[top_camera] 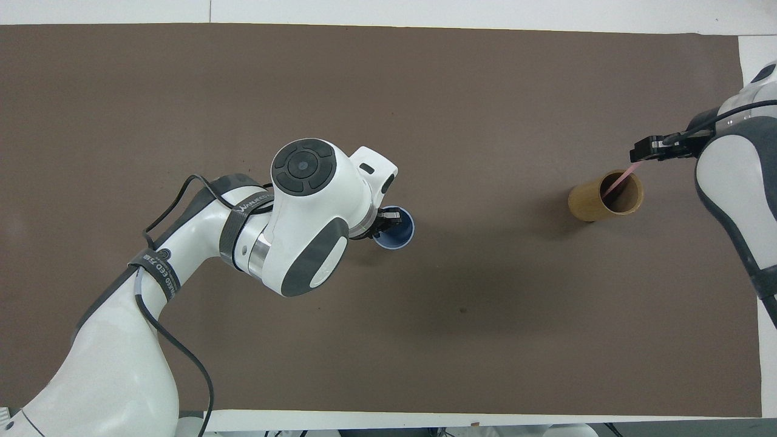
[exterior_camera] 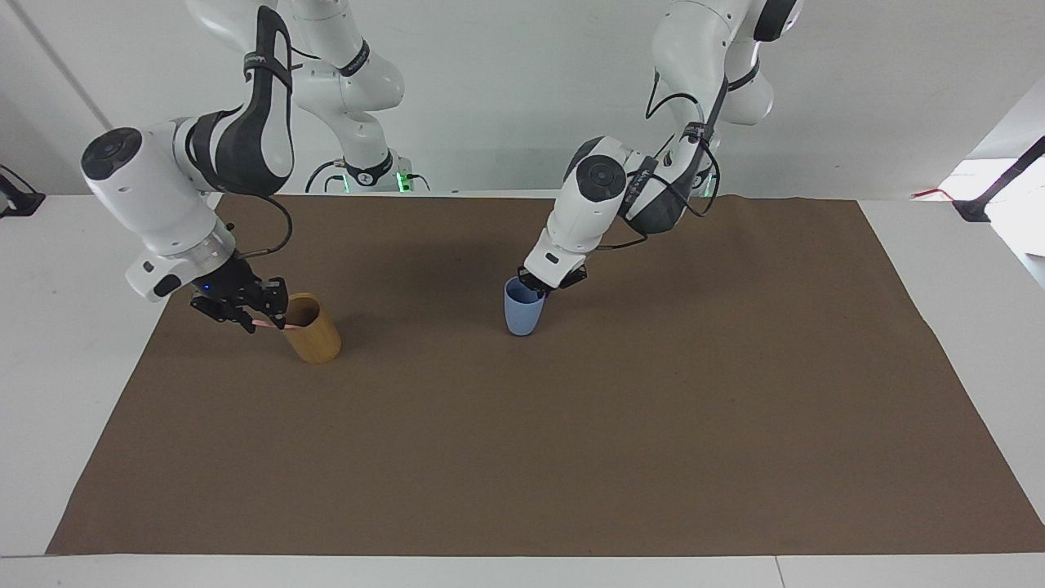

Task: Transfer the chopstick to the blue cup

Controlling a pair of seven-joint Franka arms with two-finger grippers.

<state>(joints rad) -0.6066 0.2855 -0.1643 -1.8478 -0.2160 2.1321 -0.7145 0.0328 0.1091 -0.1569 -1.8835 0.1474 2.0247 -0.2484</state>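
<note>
The blue cup (exterior_camera: 522, 309) stands upright near the middle of the mat, at or just above its surface. It also shows in the overhead view (top_camera: 397, 233). My left gripper (exterior_camera: 540, 284) is shut on the cup's rim, one finger inside it (top_camera: 386, 218). A thin pink chopstick (top_camera: 618, 183) leans out of the tan-yellow cup (top_camera: 592, 200) toward the right arm's end of the table. My right gripper (top_camera: 642, 152) is closing on the chopstick's upper end, beside and just above the tan cup (exterior_camera: 314, 333). In the facing view the chopstick (exterior_camera: 269, 324) shows between the right gripper (exterior_camera: 251, 317) and the tan cup's rim.
A brown mat (exterior_camera: 571, 457) covers most of the white table (exterior_camera: 49, 327). The left arm's elbow and forearm (top_camera: 303, 230) stretch over the mat from the robots' side.
</note>
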